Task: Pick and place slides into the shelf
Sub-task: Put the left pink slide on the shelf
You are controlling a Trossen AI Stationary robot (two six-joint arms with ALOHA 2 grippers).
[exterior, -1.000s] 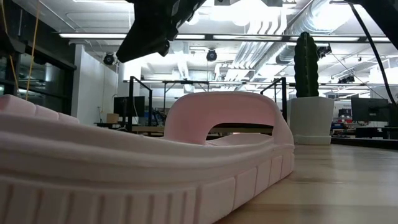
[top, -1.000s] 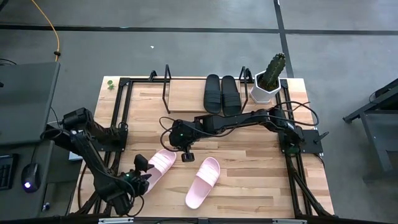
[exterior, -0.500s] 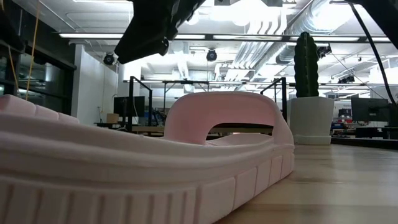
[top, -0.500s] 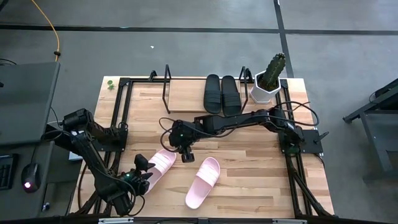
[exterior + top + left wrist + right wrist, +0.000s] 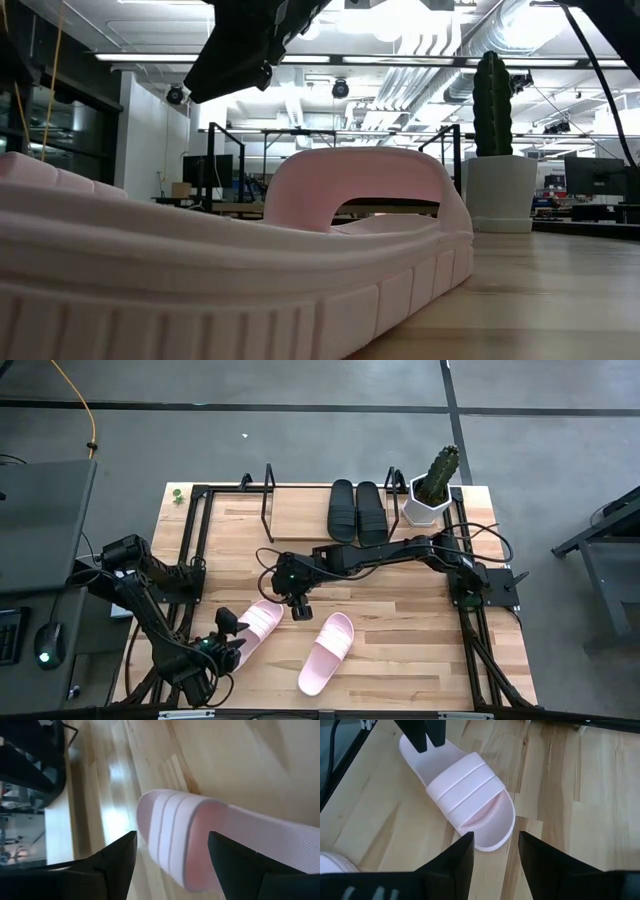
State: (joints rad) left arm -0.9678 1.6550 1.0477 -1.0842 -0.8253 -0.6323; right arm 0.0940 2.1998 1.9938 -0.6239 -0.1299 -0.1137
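High view shows two pale pink slide sandals (image 5: 254,627) lying on the wooden surface (image 5: 400,620), and two black slide sandals (image 5: 357,512) on the low wooden shelf (image 5: 295,510). Right claw (image 5: 299,607) hovers open just above one pink sandal's toe; left claw (image 5: 230,643) is open at its heel.

Grey floor (image 5: 300,440), bright ceiling lights (image 5: 410,15).

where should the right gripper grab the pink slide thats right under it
Best bet is the wide strap of the pink slide, taken from straight above. The slide lies flat, sole down, and the strap arches clear of the footbed, giving a raised band to pinch. The right gripper hovers open over the toe end, so it probably needs to shift toward the strap, one of its fingers going under it.
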